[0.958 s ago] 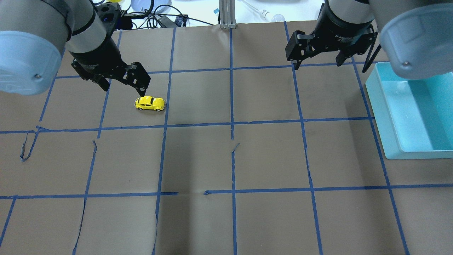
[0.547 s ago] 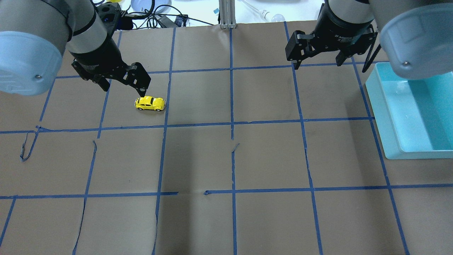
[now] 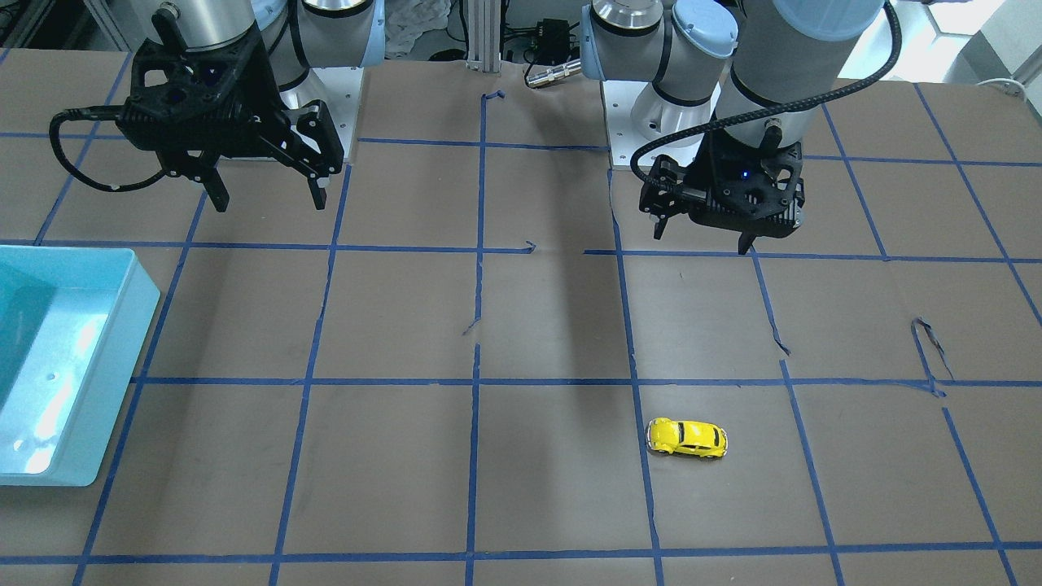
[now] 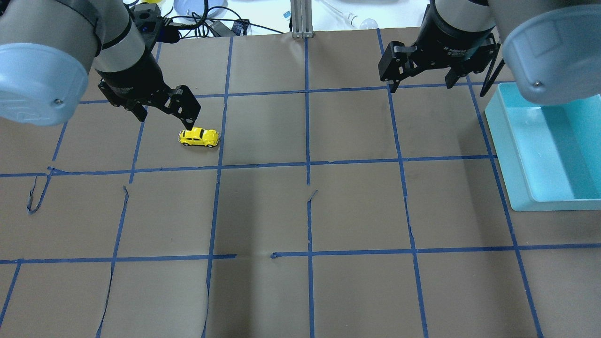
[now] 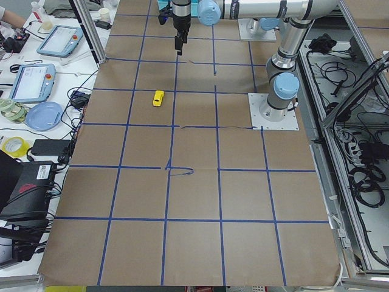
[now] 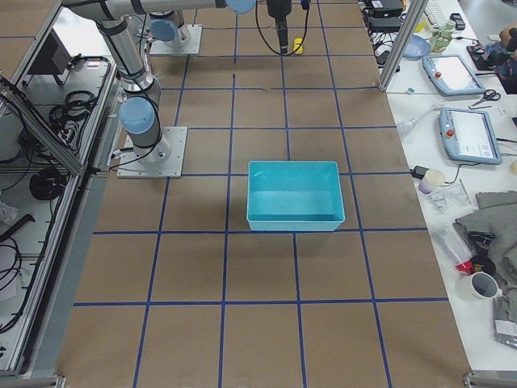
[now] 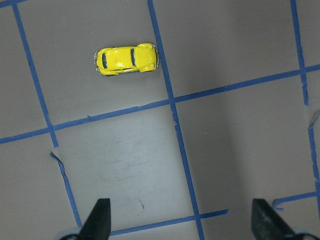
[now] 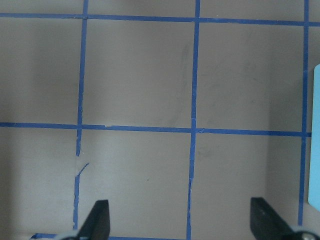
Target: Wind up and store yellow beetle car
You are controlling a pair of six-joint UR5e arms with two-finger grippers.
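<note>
The yellow beetle car [image 4: 199, 137] stands on its wheels on the brown paper, on my left half of the table; it also shows in the front view [image 3: 687, 439], the left side view [image 5: 158, 98] and the left wrist view [image 7: 126, 59]. My left gripper [image 4: 164, 117] hangs open and empty above the table, on the robot's side of the car and apart from it [image 3: 702, 240]. In its wrist view the car lies ahead of the fingers, to the upper left. My right gripper [image 4: 422, 86] is open and empty, raised near the bin [image 3: 269, 202].
A light-blue bin [image 4: 504, 145] stands on the table's right half, with nothing in it [image 6: 292, 222]. Blue tape lines grid the brown paper, with some peeled tape ends. Tablets, cables and cups lie on the benches beyond the table.
My left arm has shifted slightly over the car's square. The car, the bin and my right arm have not moved.
</note>
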